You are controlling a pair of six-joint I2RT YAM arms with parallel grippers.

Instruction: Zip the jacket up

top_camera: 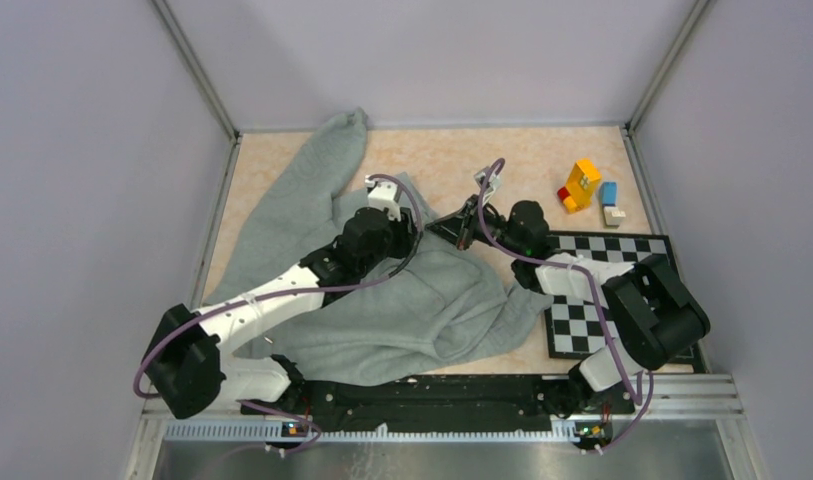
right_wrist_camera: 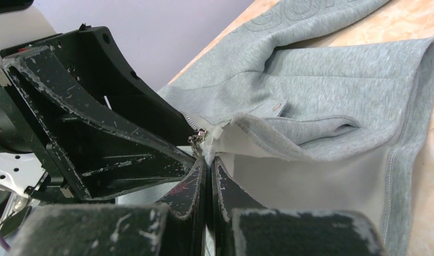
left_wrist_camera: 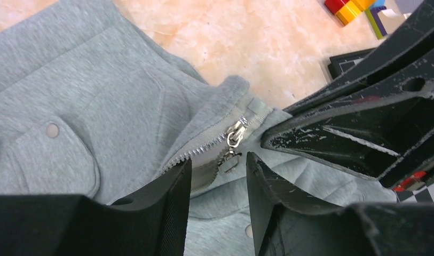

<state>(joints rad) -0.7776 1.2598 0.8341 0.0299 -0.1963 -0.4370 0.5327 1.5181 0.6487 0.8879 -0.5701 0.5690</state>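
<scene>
1. The right gripper (right_wrist_camera: 208, 162) is clenched. Its fingers pinch the jacket (top_camera: 432, 300) at the front edge, right at the bottom of the zip tape.
2. Just past its fingertips sits the zipper slider (left_wrist_camera: 235, 133), touching or nearly touching them.
3. The left gripper (left_wrist_camera: 219, 170) faces it from the other side, tip to tip. It is released: the jaws stand apart, grasp nothing, and hover just short of the slider.
4. Behind the slider, running back towards the left gripper, a single row of teeth (left_wrist_camera: 196, 152) shows, not yet meshed. Ahead of it only a short run of tape shows before the bottom hem.
5. Judged from that, the zip is still open, with the whole pull to the collar left. The lower end of the zip is in view, but I cannot confirm that it is fully joined.
6. Further out from the left gripper lies the chest pocket (left_wrist_camera: 49, 154). Beside the right gripper some white lining (right_wrist_camera: 289, 181) shows.
7. Beyond the right arm, well apart from the jacket, a checkerboard (top_camera: 582, 330) and toy blocks (top_camera: 582, 185) sit on the table (top_camera: 542, 160).
</scene>
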